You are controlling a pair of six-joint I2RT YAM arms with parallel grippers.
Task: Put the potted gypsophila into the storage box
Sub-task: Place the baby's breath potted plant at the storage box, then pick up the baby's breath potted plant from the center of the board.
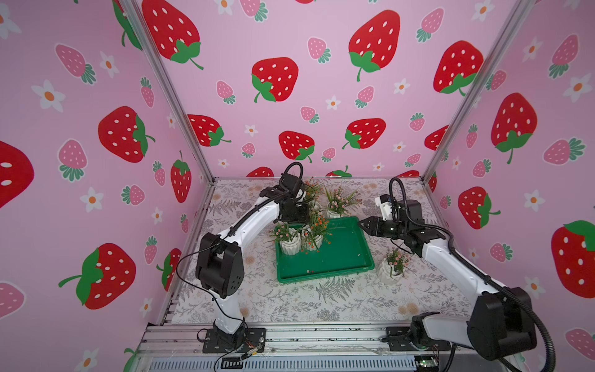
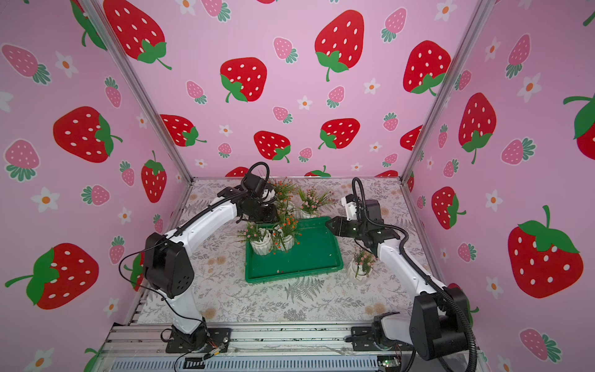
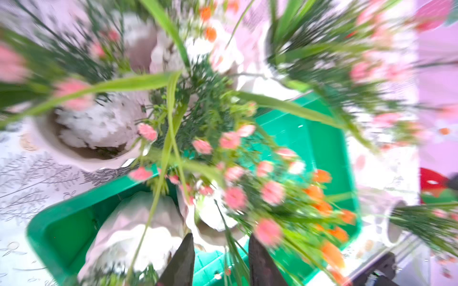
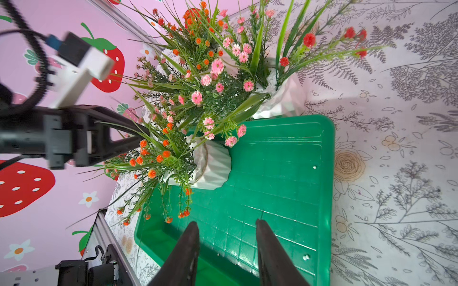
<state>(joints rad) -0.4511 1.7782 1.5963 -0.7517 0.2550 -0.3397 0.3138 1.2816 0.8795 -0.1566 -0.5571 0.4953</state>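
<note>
Fingers [image 3: 183,260] of the left end effector [image 3: 220,237], blurred but seemingly parted and empty, hover over two potted gypsophila [image 1: 289,246] standing in a far corner of the storage box [image 1: 338,257]; probably light, top-heavy and floppy-stemmed, each wants gripping across its ribbed white pot.

Jaws apart: left gripper [image 3: 220,260], right gripper [image 4: 226,247].
</note>
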